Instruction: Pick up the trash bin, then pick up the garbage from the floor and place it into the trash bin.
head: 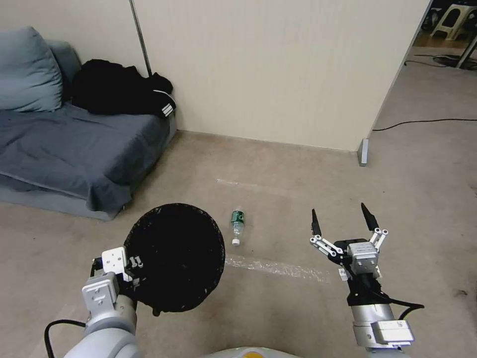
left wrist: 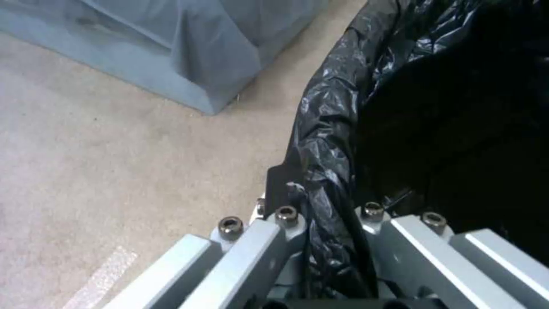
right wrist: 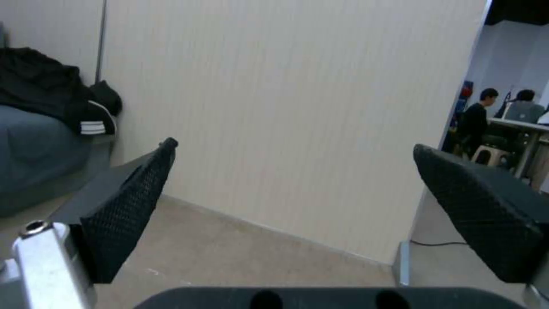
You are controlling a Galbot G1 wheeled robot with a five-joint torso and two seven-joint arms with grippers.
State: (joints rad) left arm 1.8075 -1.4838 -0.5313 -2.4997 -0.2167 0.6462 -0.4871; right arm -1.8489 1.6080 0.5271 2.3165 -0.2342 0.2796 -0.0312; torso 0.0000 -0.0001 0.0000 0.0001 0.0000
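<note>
My left gripper (head: pixel 133 271) is shut on the left rim of the trash bin (head: pixel 174 256), which hangs above the floor with its black bag liner facing up. In the left wrist view the fingers (left wrist: pixel 283 184) clamp the crinkly liner at the trash bin's rim (left wrist: pixel 326 128). One piece of garbage, a small plastic bottle (head: pixel 237 226) with a green label and white cap, lies on the floor just right of the bin. My right gripper (head: pixel 342 219) stands open above the floor, well right of the bottle, empty; its black padded fingers (right wrist: pixel 128 206) point at the wall.
A grey sofa (head: pixel 74 149) with a cushion and black clothing (head: pixel 121 92) stands at the left. A beige partition wall (head: pixel 278 69) runs behind, ending at a metal foot (head: pixel 363 151). A black cable (head: pixel 422 122) lies on the floor at right. Clear tape strips (head: pixel 276 267) mark the carpet.
</note>
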